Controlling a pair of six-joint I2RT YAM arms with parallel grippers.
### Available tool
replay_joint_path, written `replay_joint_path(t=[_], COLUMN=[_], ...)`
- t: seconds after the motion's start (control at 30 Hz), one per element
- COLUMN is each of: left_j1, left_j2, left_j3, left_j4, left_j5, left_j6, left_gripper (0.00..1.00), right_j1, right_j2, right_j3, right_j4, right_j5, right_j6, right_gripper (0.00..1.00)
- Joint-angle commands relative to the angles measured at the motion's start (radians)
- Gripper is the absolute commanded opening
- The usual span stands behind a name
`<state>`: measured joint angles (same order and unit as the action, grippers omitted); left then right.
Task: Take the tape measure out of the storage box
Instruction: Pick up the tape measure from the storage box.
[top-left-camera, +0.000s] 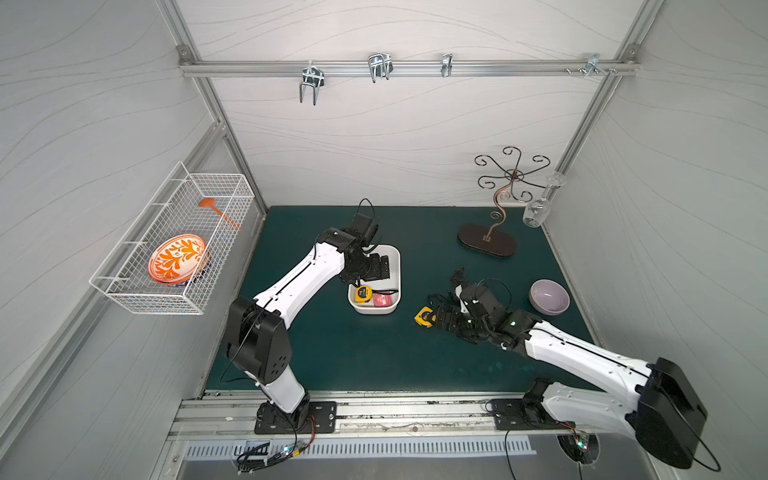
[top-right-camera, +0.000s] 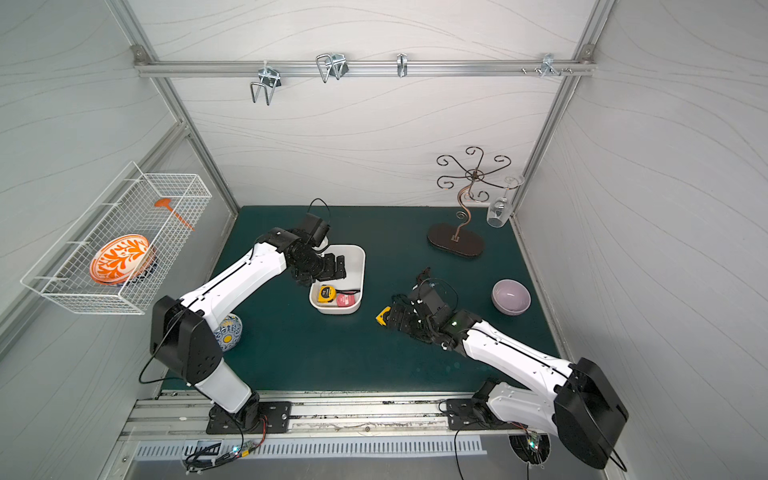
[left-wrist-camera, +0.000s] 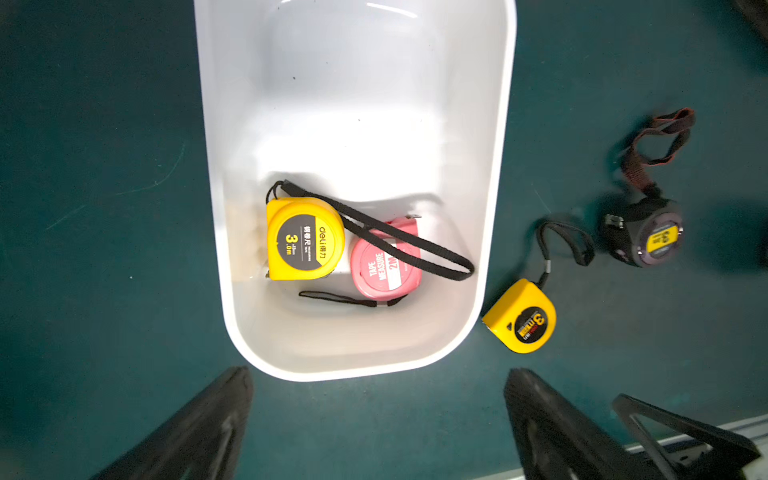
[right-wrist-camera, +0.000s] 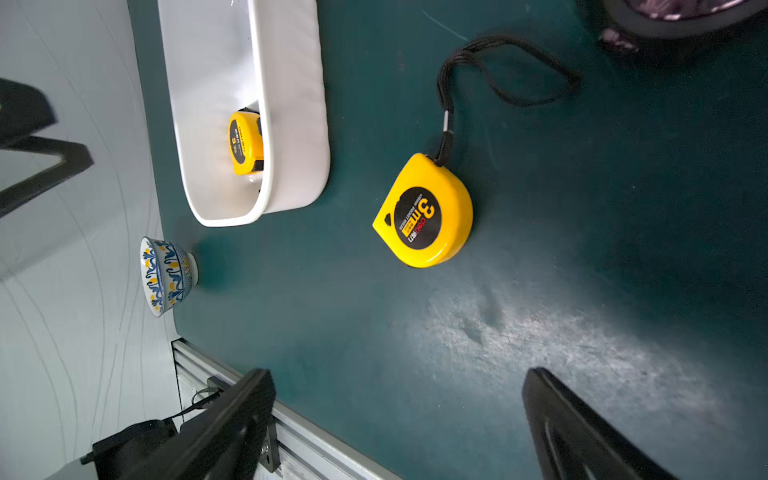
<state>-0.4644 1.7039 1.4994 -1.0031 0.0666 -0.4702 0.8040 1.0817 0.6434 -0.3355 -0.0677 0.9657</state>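
The storage box holds two tape measures at one end. The boxed yellow tape measure and the pink tape measure lie flat and close together, and the yellow one's black strap is draped across the pink case. Just outside that end, apart from the wall, the loose yellow tape measure lies flat on the green surface. A black tape measure with a red strap sits farther off. The right gripper is near the loose one, its jaws spread wide with nothing between them, so that one looks delivered. The left gripper, also spread and empty, hangs over the box, seemingly lined up for the next pick. The draped strap could drag the pink case along.
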Motion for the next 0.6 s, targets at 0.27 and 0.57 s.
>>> replay_joint_path(t=[0.27,0.57], left_j1=[-0.021,-0.058], left_j2=[0.204,0.308], left_j3=[0.228,0.254], left_j4=[-0.187,-0.22], left_j5=[-0.103,-0.186], left_j6=[0.079,0.101], left_gripper=[0.99,0.99], right_j1=[-0.245,-0.366], right_j2=[-0.079,-0.072], right_j3=[0.109,0.148], right_j4=[-0.195,-0.199], right_j5=[-0.204,-0.323], right_j6=[-0.127,-0.146], right_gripper=[0.99,0.99])
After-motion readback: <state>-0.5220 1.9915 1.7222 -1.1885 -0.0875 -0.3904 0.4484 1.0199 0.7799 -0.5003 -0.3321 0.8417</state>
